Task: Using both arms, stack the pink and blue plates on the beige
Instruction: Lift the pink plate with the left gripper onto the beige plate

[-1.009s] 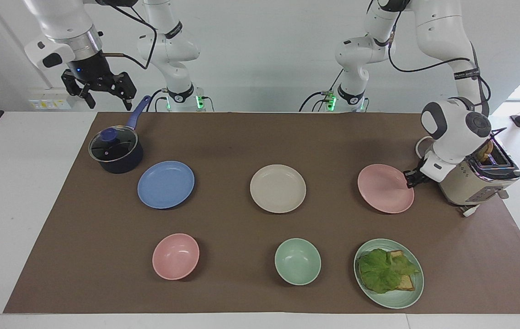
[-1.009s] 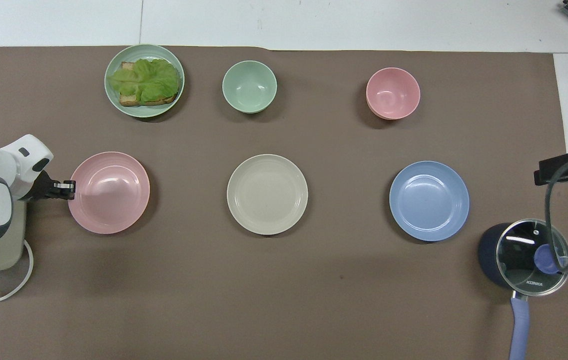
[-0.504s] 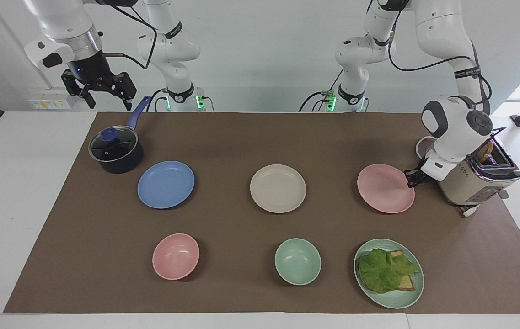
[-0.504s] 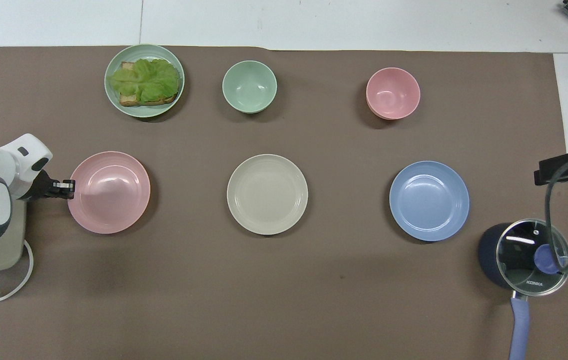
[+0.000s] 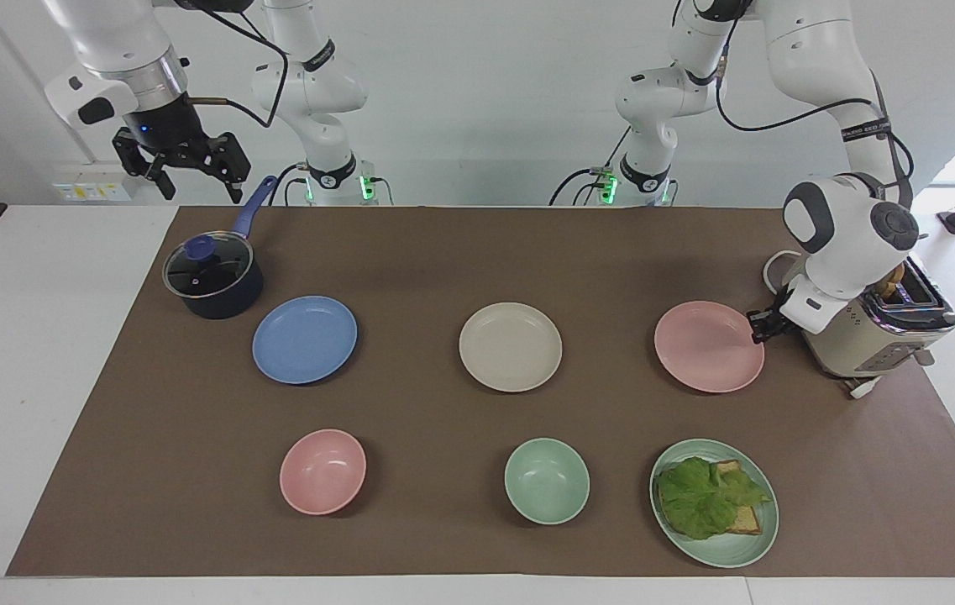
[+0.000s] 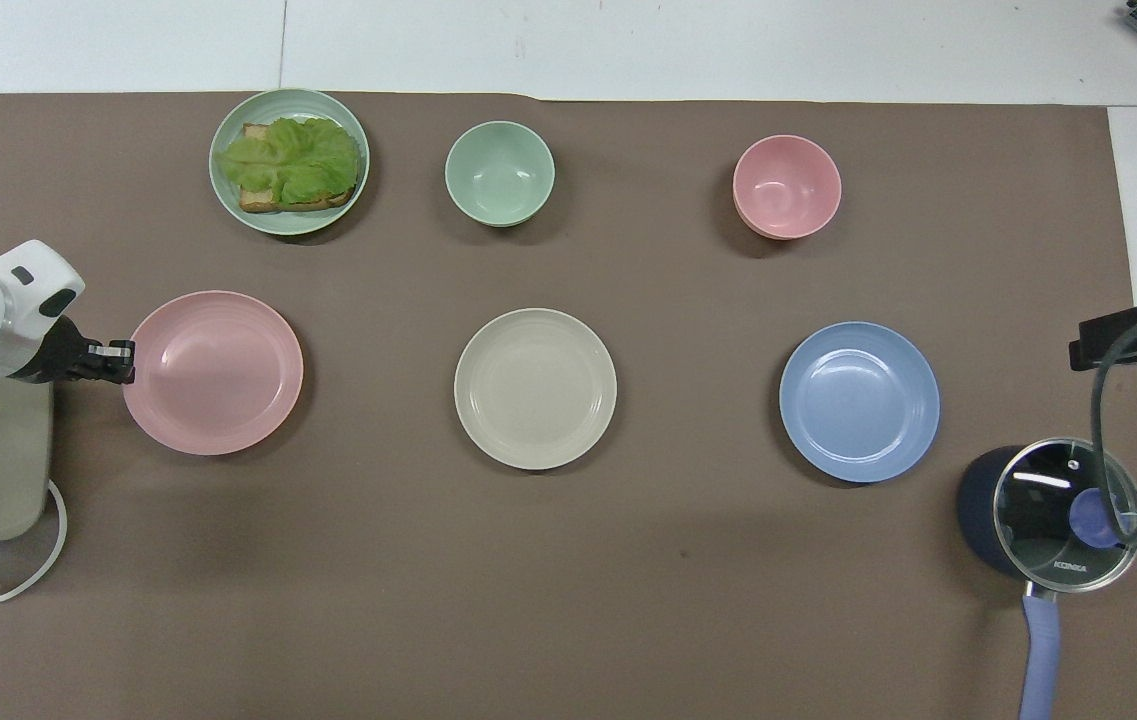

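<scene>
Overhead view first: we note the pink plate (image 6: 213, 372) now sits a touch farther from the robots and shifted toward the left arm's end of the bench than it did a second ago, and it looks slightly larger there, so we judge its rim is coming up off the brown mat (image 6: 568, 560). The left tool (image 5: 758, 326) is clamped shut on the plate's edge at the side nearest the toaster (image 5: 876, 332), and the wrist has risen a little over that second. We read this as the lift beginning; the carry to the beige plate (image 5: 511, 346) at mid-bench is still to come.

The beige plate lies bare, nothing on it. The blue plate (image 5: 305, 339) rests flat toward the right arm's end, beside the lidded saucepan (image 5: 212, 277), untouched.

The right tool (image 5: 183, 164) hangs high over the pan's end of the bench, fingers spread wide and empty; that arm waits.

Risk, as we judge it: an edge pinch on a shallow plate may let it droop or slip in transit.
</scene>
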